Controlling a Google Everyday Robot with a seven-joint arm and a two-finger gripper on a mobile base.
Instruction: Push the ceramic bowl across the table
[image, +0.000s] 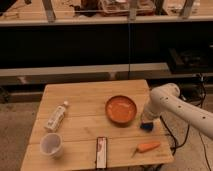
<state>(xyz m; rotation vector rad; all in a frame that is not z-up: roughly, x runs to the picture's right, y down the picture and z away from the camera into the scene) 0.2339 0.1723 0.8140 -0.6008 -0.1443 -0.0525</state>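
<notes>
The ceramic bowl (121, 109) is round, shallow and orange-red with a darker rim. It sits right of centre on the wooden slatted table (85, 95). My white arm comes in from the right. My gripper (145, 125) is low over the table just right of the bowl, close to its right rim, by a small blue thing at its tip. It does not touch the bowl.
A plastic bottle (56, 116) lies at the left. A translucent white cup (51, 145) stands at the front left. A light flat bar (101, 152) lies at the front middle. An orange carrot-like item (147, 147) lies at the front right. Dark shelving stands behind the table.
</notes>
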